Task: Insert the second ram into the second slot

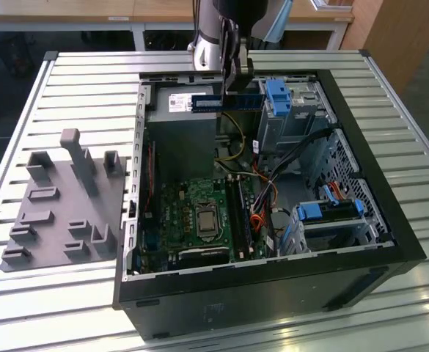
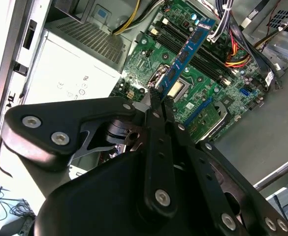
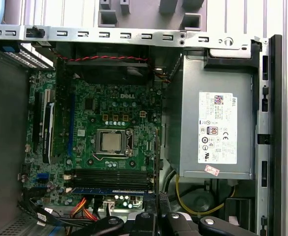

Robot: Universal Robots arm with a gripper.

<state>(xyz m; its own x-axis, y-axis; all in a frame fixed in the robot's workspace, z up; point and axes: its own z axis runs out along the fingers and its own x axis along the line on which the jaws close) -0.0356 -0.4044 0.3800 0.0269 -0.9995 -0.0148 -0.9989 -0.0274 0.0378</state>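
Taking the exterior view as the dial, the black steel computer case (image 1: 273, 293) lay open on the slatted aluminium table (image 1: 67, 308), its solid wall nearest at six o'clock. At nine o'clock, just beside the case, sat a grey moulded plastic fixture (image 1: 60, 205) of upright pegs and pockets.

Inside the case, toward six o'clock, lay the green motherboard (image 1: 192, 220), seen in both wrist views (image 3: 84, 128) (image 2: 144, 59). Its dark, long memory slots (image 1: 240, 209) ran along one side of the silver processor square (image 3: 110, 141). At four o'clock stood a drive bay with a blue plastic latch (image 1: 324, 213).

Farther back, at twelve o'clock, the black two-fingered gripper (image 1: 237, 88) hung from above, clamped shut on the second ram (image 1: 210, 103), a thin, long blue circuit-board stick. The stick was level, edge down, raised above the case and well apart from the slots. In the second wrist view the fingers (image 2: 156, 105) pinched the stick near its middle while one end reached out over the motherboard.

Behind it sat the grey metal power supply box (image 1: 181, 125) with a white label, and beyond the table, pale wooden desks (image 1: 163, 9).
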